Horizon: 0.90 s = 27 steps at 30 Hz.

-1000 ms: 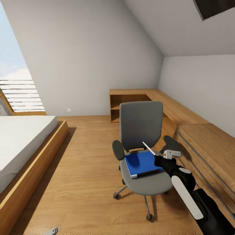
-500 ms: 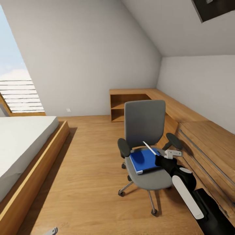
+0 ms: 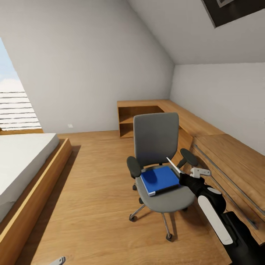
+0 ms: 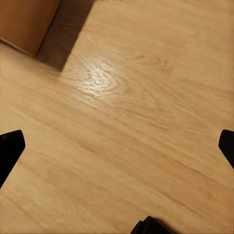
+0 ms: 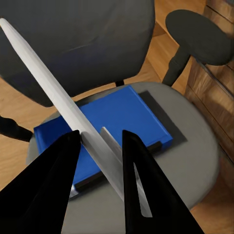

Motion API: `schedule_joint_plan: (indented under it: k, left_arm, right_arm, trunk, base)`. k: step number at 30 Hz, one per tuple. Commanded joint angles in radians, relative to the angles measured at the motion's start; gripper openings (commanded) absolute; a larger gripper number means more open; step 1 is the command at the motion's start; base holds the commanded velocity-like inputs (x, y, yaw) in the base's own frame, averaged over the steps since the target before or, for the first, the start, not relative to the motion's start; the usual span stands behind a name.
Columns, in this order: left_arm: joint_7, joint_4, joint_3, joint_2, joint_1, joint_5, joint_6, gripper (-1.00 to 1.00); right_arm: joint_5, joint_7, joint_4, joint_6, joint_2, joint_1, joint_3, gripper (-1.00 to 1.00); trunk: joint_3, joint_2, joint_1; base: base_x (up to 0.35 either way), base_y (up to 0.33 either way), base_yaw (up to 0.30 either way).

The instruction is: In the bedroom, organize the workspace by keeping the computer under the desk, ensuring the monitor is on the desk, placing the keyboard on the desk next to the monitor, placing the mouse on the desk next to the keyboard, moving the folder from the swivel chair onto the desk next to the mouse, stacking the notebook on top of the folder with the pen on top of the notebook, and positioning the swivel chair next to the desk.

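Head view: I see the blue folder lying flat on the seat of the grey swivel chair, between its black armrests, my right tool at its near edge, clamped on a thin white pen.

Left wrist view: my left tool's tips stand apart over bare wood floor.

Right wrist view: the folder looks thin, stiff and light, dark edges showing. I judge an overhanging edge the best hold, since its smooth cover may slide on the upholstery.
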Motion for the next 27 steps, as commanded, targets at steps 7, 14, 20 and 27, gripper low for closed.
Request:
schedule_joint_plan:
  k: [7, 14, 20, 27]
  left_arm:
    - [0.004, -0.001, -0.009, -0.003, -0.001, 0.012, -0.005, 1.0]
    - [0.003, 0.008, -0.01, -0.014, -0.001, 0.012, -0.003, 1.0]
    - [-0.004, 0.045, -0.01, -0.035, -0.001, 0.011, -0.004, 1.0]
    - [-0.005, 0.051, -0.008, -0.04, -0.001, 0.011, -0.004, 1.0]
  right_arm:
    - [-0.011, -0.01, -0.001, 0.001, 0.0, -0.001, 0.002, -1.0]
    - [-0.01, -0.028, 0.0, 0.008, 0.026, -0.012, 0.004, -1.0]
    - [-0.013, -0.134, 0.002, 0.031, 0.081, -0.15, -0.038, -1.0]
    - [-0.017, -0.15, 0.007, 0.059, 0.091, -0.184, -0.049, -1.0]
  trunk:
    - [0.021, 0.049, -0.027]
    - [0.043, 0.098, -0.054]
    - [0.062, 0.14, -0.077]
    - [0.084, 0.189, -0.104]
  base:
    - [0.0, 0.0, -0.002]
    - [0.0, 0.0, 0.0]
    - [0.0, 0.0, 0.0]
    - [0.0, 0.0, 0.0]
